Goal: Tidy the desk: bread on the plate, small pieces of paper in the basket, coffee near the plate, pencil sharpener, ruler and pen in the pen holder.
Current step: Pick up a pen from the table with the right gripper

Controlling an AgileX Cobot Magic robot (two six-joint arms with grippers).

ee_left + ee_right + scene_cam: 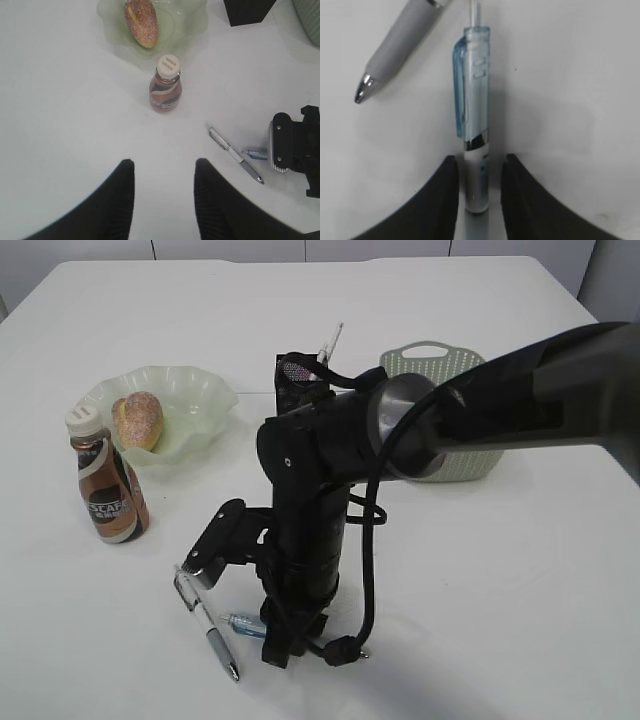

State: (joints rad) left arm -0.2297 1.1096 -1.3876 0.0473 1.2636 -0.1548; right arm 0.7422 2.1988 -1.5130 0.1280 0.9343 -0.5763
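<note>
My right gripper point(479, 162) is down on the desk point(520, 580) with its jaws open on either side of a blue-capped pen point(472, 100); a narrow gap shows beside the barrel. A grey pen point(402, 42) lies just left of it. My left gripper point(164, 167) hangs open and empty above bare desk, short of the coffee point(165, 90). The bread point(138, 420) lies in the plate point(200, 390), and the coffee point(108, 490) stands in front of it. A slim clear thing point(332, 340) sticks out of the pen holder point(300, 380). Pencil sharpener and paper are out of view.
The basket point(440, 365) stands behind the right arm point(480, 405), which reaches across the middle of the desk. In the exterior view the grey pen point(212, 630) and blue-capped pen point(245, 625) lie near the front edge.
</note>
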